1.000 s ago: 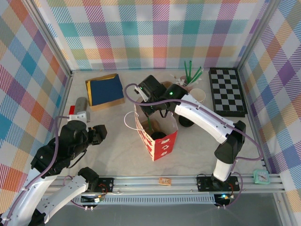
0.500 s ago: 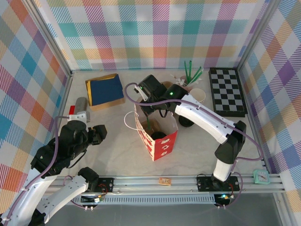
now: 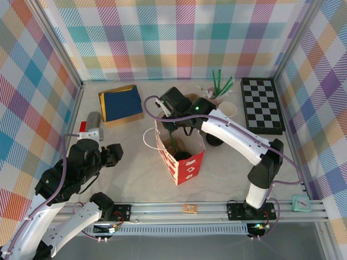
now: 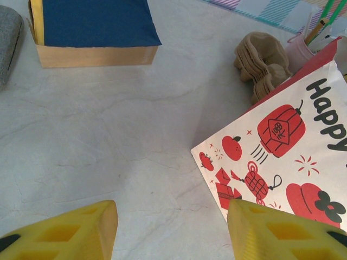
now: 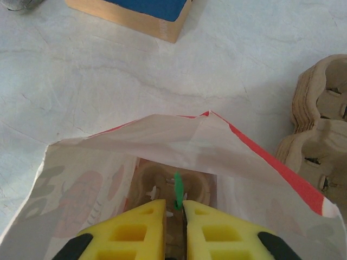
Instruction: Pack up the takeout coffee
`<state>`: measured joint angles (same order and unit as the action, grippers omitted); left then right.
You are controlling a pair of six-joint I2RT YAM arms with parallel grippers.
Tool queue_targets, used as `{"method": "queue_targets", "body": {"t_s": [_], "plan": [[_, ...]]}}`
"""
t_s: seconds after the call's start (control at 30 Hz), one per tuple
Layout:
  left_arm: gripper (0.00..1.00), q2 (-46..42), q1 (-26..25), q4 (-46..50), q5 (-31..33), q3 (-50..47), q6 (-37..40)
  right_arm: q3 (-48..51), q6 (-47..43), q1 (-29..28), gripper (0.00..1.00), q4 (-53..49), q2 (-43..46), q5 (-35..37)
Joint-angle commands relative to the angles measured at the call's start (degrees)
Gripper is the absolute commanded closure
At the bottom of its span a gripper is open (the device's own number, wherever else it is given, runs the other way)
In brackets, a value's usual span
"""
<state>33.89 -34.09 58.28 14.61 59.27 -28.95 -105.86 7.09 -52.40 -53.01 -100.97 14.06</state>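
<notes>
right gripper (image 5: 174, 206) above the bag (image 5: 179, 130), jaws a slit apart, green stick (image 5: 177, 192) at their tips. left gripper (image 4: 172, 210) gapes empty, bag to its right.

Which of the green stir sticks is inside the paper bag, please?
The single green stick poking up inside the red-and-white bag, at the right tool's fingertips; the other green sticks stand bunched at the back near the checkerboard.
</notes>
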Motion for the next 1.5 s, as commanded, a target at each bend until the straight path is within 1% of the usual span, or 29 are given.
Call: {"method": "queue_targets", "body": {"t_s": [0.0,0.07,0.23,0.33,0.47,0.53,0.63,0.73,1.0,1.1,1.47], "plan": [[0.44,0.4,-0.3,-1.0,0.2,0.9,0.1,-1.9,0.2,0.4,0.8,-0.9,2.3,0.3],[0.44,0.6,-0.3,-1.1,0.1,1.2,0.2,-2.2,0.1,0.4,0.78,-1.3,2.5,0.4],[0.44,1.2,-0.3,-1.1,0.1,2.0,0.5,-3.7,0.3,0.0,0.77,-2.3,3.8,0.6],[0.44,1.9,-0.3,-1.1,0.0,2.4,0.8,-5.4,0.4,-0.5,0.71,-3.9,5.2,-0.3],[0.44,3.2,-0.3,-1.7,-0.3,3.0,1.2,-6.3,1.0,-1.1,0.66,-5.4,7.3,-2.4],[0.44,3.8,-0.3,-2.3,-0.3,3.4,1.5,-6.5,1.6,-1.2,0.6,-6.2,8.6,-3.2],[0.44,5.4,-0.3,-2.9,0.0,4.3,2.3,-7.2,2.5,-1.2,0.49,-7.7,10.4,-6.2],[0.44,7.7,-0.2,-3.2,0.1,5.6,3.1,-7.3,3.2,-1.2,0.39,-8.4,12.5,-8.5],[0.44,15.0,-0.3,-5.1,0.5,8.9,5.3,-2.7,5.4,-1.2,0.22,-9.0,20.6,-9.0],[0.44,17.5,-0.3,-5.3,1.9,10.8,6.4,-0.8,6.0,-1.1,0.19,-9.4,23.0,-7.9],[0.43,24.3,0.7,-6.0,2.0,16.0,8.9,8.8,7.9,-0.6,0.14,-10.1,31.4,-1.9]]}}
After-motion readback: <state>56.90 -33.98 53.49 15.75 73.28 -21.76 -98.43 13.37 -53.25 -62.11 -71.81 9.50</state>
